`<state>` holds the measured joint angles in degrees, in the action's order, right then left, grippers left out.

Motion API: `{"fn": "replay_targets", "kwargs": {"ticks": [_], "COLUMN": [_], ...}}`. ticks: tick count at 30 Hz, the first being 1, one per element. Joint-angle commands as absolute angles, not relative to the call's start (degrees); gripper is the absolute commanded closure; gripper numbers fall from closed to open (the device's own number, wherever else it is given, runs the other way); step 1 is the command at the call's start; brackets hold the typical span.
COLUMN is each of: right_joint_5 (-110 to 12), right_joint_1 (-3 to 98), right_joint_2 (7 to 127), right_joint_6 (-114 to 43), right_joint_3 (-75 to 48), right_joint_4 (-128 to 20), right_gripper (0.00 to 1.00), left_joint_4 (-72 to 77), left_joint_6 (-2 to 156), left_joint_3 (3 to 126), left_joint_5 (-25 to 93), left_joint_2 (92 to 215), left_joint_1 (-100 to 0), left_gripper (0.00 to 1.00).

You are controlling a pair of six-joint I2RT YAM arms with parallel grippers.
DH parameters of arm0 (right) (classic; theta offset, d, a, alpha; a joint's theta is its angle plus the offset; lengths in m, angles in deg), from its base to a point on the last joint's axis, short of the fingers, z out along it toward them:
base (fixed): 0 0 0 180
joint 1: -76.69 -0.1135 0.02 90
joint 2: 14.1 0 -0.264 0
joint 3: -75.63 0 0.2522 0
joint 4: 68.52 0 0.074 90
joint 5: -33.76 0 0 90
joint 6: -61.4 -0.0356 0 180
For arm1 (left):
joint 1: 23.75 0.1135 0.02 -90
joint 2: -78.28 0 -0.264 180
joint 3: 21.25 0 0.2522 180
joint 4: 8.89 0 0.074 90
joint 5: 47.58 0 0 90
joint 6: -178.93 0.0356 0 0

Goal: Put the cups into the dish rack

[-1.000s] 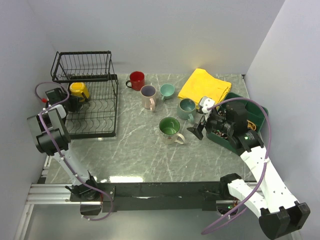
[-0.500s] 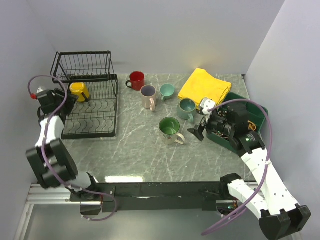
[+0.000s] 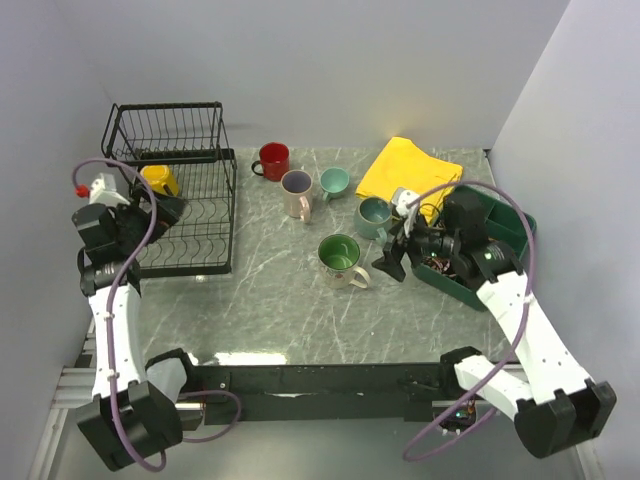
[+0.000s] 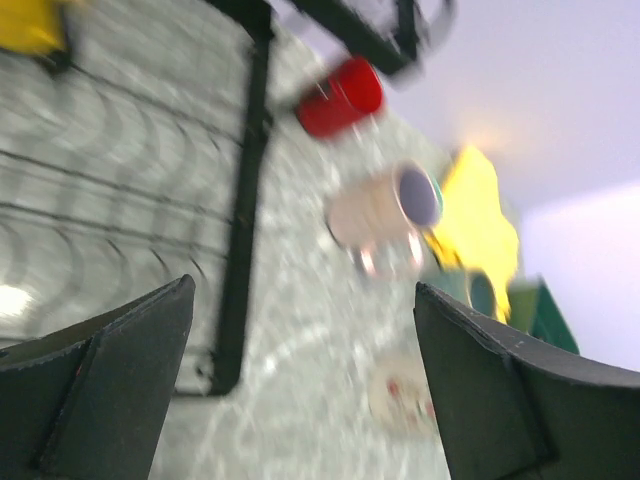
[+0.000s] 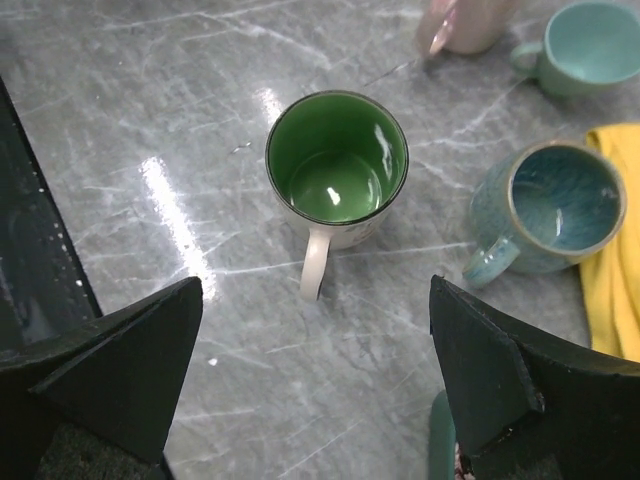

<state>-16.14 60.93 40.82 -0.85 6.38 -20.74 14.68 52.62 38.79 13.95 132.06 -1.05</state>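
Near the middle of the worktop (image 3: 270, 300) stands the cream mug (image 3: 340, 258) with green inside. The right pincer (image 5: 315, 285) hangs at its 3 o'clock, spread wide with nothing in it. A bit farther, the grey-green mug (image 3: 374, 215) is at the cream one's 1 o'clock, and the left pincer (image 4: 302, 290), wide and holding nothing, is over the dish rack (image 3: 190, 262) at the worktop's 9 o'clock side. Farther back, the yellow mug (image 3: 158, 180) is in the rack's low tray, while the pink mug (image 3: 297, 192), small teal mug (image 3: 334, 181) and red mug (image 3: 272, 160) are on the worktop toward 12 o'clock.
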Motion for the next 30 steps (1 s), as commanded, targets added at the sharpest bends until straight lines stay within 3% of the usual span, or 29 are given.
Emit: {"fn": "replay_targets", "kwargs": {"ticks": [1,12,17,30], "right_joint_5": [-16.95,-25.56,-32.84,-32.16], "right_joint_1": [60.88,51.92,47.43,45.5], "right_joint_2": [46.97,69.19,78.08,93.21], "right_joint_6": [-2.94,4.87,7.17,18.42], "right_joint_3": [-2.44,-21.26,-27.51,-35.6], "right_joint_4": [-14.08,-0.72,-1.76,1.05], "right_gripper": [0.0,0.0,0.0,0.14], "left_joint_4": [20.33,27.9,33.52,35.81], "left_joint_6": [56.32,55.36,59.56,58.17], "left_joint_3": [38.83,38.13,39.53,38.48], "left_joint_5": [4.73,2.44,2.43,-3.01], "left_joint_2": [128.47,119.16,118.18,117.04], "left_joint_1": [-3.52,-4.5,-4.5,-7.22], "left_gripper": [0.04,0.04,0.04,0.04]}}
